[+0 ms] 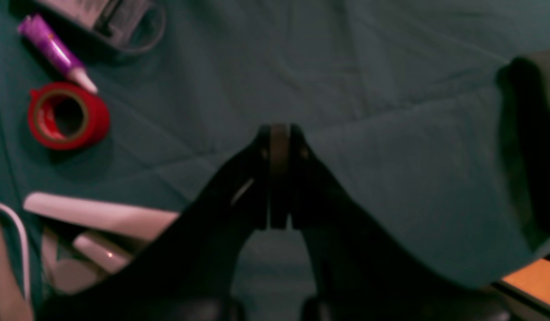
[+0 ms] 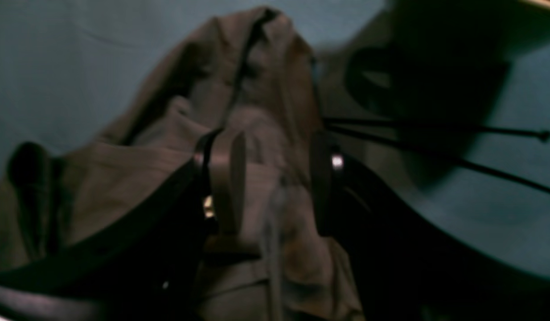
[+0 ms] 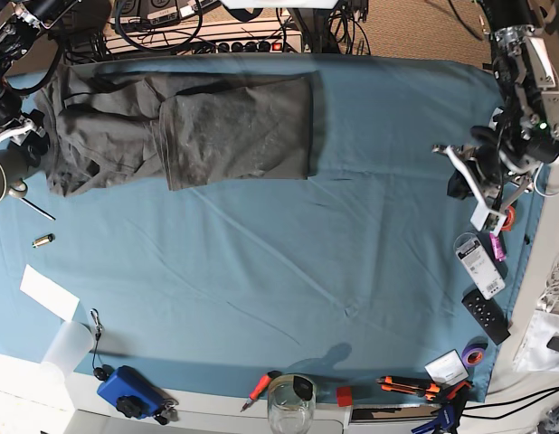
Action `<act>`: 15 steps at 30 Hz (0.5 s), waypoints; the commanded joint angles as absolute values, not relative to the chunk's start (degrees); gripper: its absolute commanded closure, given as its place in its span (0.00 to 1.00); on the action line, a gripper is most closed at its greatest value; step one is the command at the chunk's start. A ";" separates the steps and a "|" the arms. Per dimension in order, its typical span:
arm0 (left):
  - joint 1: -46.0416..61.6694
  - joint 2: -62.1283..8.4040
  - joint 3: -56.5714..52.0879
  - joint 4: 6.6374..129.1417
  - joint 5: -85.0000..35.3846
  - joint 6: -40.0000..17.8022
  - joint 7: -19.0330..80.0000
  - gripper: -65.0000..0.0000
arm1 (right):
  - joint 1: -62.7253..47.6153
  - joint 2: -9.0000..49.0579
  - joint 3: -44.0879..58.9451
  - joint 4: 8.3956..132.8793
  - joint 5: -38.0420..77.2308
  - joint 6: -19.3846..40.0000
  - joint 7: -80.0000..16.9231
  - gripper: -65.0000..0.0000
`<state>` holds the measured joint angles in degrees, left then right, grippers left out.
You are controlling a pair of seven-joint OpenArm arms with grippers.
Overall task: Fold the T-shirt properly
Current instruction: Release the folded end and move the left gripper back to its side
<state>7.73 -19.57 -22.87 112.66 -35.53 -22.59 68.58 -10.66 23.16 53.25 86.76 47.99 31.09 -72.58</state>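
Reading outward from your claws:
Right claw [image 2: 266,178]: jaws apart, hovering well above the bunched cloth of the T-shirt [image 3: 180,127], not clamped.
Left claw [image 1: 279,151]: pressed together, empty, over bare bench [image 3: 352,271].
T-shirt: bench's 11 o'clock corner.
Done: one side flap folded over.
Left: remaining folds, by my judgement.

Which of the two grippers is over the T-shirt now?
The right gripper, jaws open above the grey T-shirt; the left gripper is shut over bare teal cloth.
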 commanded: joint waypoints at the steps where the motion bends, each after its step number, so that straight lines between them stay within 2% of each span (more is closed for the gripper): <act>1: 7.57 -20.34 -24.08 113.71 -37.34 -22.61 68.03 1.00 | -10.33 24.73 53.63 87.70 48.18 31.03 -71.46 0.63; 7: 9.06 -20.34 -28.99 113.82 -43.83 -26.98 68.49 1.00 | -10.35 24.71 53.63 87.70 47.24 32.12 -74.24 0.63; 15: 9.69 -21.43 -32.91 113.82 -44.23 -27.07 68.58 1.00 | -10.48 24.75 53.63 87.70 46.89 34.30 -77.62 0.59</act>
<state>10.02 -20.27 -32.58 112.77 -43.22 -26.85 69.45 -10.66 23.16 53.25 86.76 46.33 34.15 -78.22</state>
